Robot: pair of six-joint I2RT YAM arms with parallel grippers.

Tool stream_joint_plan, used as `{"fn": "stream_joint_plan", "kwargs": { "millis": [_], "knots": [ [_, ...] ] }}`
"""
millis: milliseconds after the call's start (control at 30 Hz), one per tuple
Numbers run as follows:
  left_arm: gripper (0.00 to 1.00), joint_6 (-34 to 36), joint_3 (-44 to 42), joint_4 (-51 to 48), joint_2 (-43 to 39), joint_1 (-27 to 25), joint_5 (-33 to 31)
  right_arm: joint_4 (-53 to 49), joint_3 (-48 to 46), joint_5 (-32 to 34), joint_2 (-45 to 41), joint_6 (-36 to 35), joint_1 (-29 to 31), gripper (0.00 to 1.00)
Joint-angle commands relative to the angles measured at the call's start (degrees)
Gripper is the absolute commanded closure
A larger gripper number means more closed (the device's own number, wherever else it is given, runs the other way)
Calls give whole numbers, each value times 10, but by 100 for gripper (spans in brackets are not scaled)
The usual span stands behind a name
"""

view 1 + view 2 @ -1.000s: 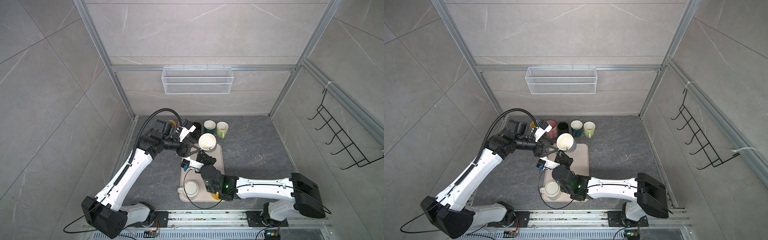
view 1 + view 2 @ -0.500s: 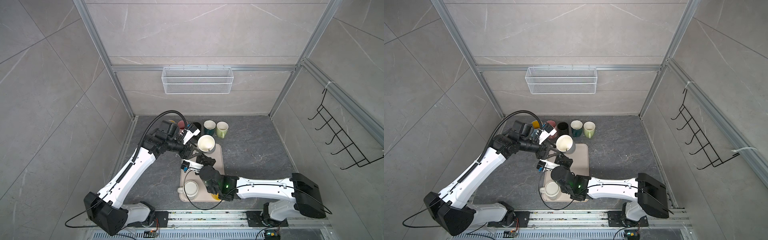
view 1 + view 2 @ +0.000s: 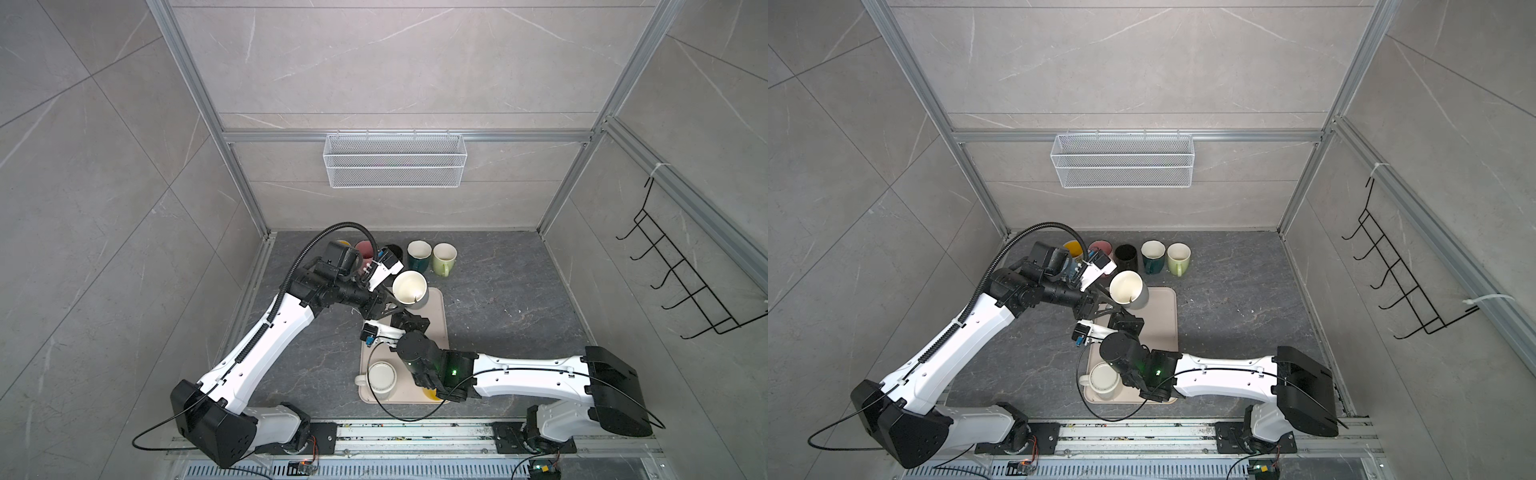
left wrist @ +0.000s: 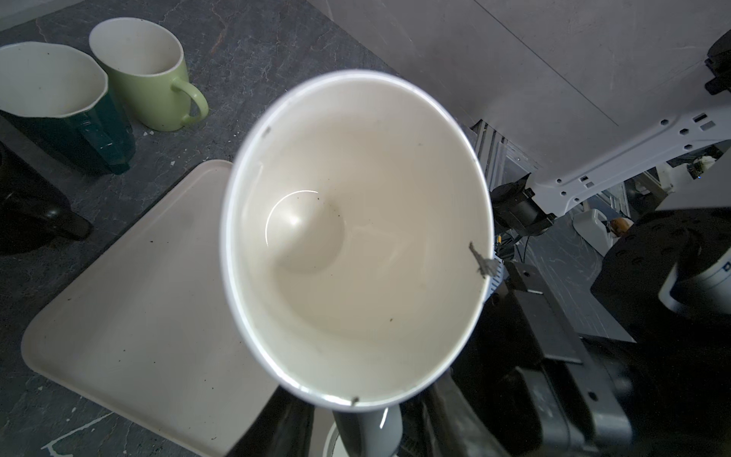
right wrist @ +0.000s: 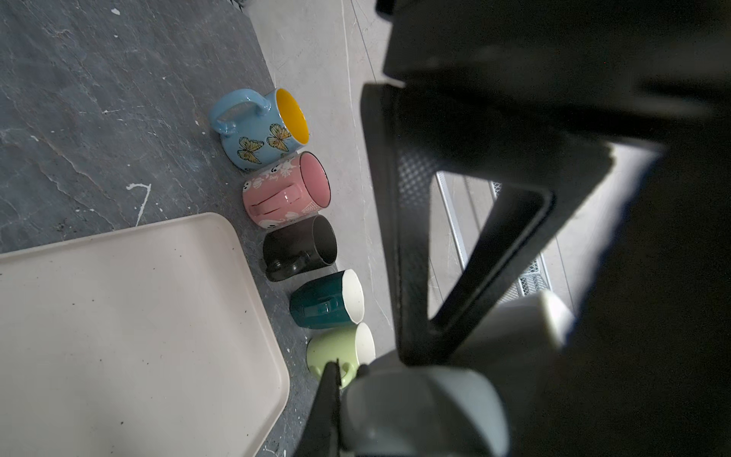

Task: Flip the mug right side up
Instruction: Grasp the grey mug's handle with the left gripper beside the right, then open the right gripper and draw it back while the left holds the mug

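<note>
A grey-white mug (image 3: 410, 289) (image 3: 1128, 289) hangs above the far end of the beige tray (image 3: 434, 332), mouth up and tipped slightly left. My right gripper (image 3: 414, 306) comes from the near side and is shut on its wall; in the right wrist view one thin finger (image 5: 328, 407) lies along the mug's (image 5: 419, 411) outside. My left gripper (image 3: 390, 305) reaches in from the left. In the left wrist view the mug's mouth (image 4: 356, 237) fills the middle of the frame. Its handle (image 4: 368, 429) sits between my two dark fingers (image 4: 277, 423), with a small gap on each side.
A white mug (image 3: 382, 376) stands mouth down on the tray's near end, and a yellow object (image 3: 430, 395) shows under the right arm. Several upright mugs line the back wall: pink (image 3: 365, 249), black (image 3: 392, 251), dark green (image 3: 419, 255), light green (image 3: 444, 257).
My left gripper has moved right to the mug and its jaws have narrowed around the handle. The right gripper keeps hold of the mug in nearly the same place.
</note>
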Motion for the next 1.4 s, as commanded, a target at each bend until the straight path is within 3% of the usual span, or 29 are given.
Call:
{"fn": "stream_joint_plan", "kwargs": {
  "millis": [0, 267, 400, 733, 933, 1367],
  "knots": [
    [62, 17, 9, -33, 8, -8, -8, 55, 39, 14, -39, 24, 0, 100],
    [79, 14, 11, -37, 15, -14, -4, 62, 41, 15, -40, 26, 0, 100],
    [100, 13, 12, -37, 21, -20, 4, 65, 42, 13, -38, 25, 0, 100],
    [100, -28, 5, 4, 28, -26, -39, 67, 46, 30, -30, 27, 0, 100],
    [100, -42, 2, 22, 25, -26, -66, 63, 39, 48, -32, 33, -1, 85],
    [100, -61, -11, 51, 21, -25, -133, 3, 28, 82, -49, 81, -3, 71]
  ]
}}
